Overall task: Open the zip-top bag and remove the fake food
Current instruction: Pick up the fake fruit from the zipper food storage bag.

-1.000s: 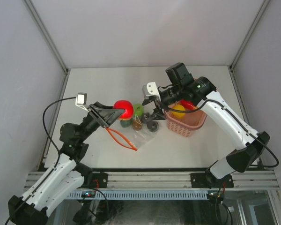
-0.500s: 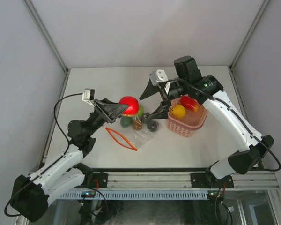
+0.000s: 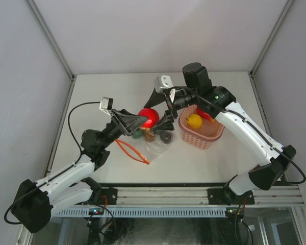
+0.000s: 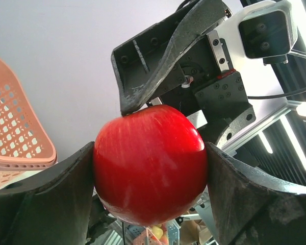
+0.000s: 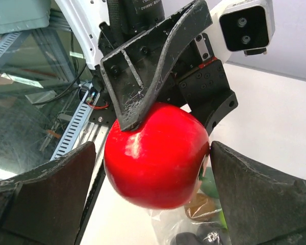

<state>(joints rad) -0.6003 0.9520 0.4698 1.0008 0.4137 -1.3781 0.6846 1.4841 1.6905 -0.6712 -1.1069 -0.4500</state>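
**Desk:** What was under the arms?

**Operator:** I had a pale matte table top (image 3: 229,163), boxed in by plain grey walls (image 3: 158,35), with a ribbed aluminium rail (image 3: 168,193) along the near edge.

**Desk:** And the grippers?

**Operator:** My left gripper (image 3: 145,120) was clamped on a glossy red plastic apple (image 3: 150,116), held up off the table. My right gripper (image 5: 152,153) stood spread wide on either side of that apple, gripping nothing. I saw a gap at one finger and couldn't tell at the other.

**Desk:** The bag?

**Operator:** The clear crinkly zip-top bag (image 3: 152,148) lay on the table just nearer me than the apple, with its orange-red zip strip (image 3: 130,150) at the left. I found its film hard to outline. The brown and dark fake pieces (image 3: 150,135) at its far edge were half hidden by the fingers. A pink perforated plastic basket (image 3: 206,139) beside it held a yellow fruit (image 3: 195,121) and a red one (image 3: 204,114), which my right arm cut off.
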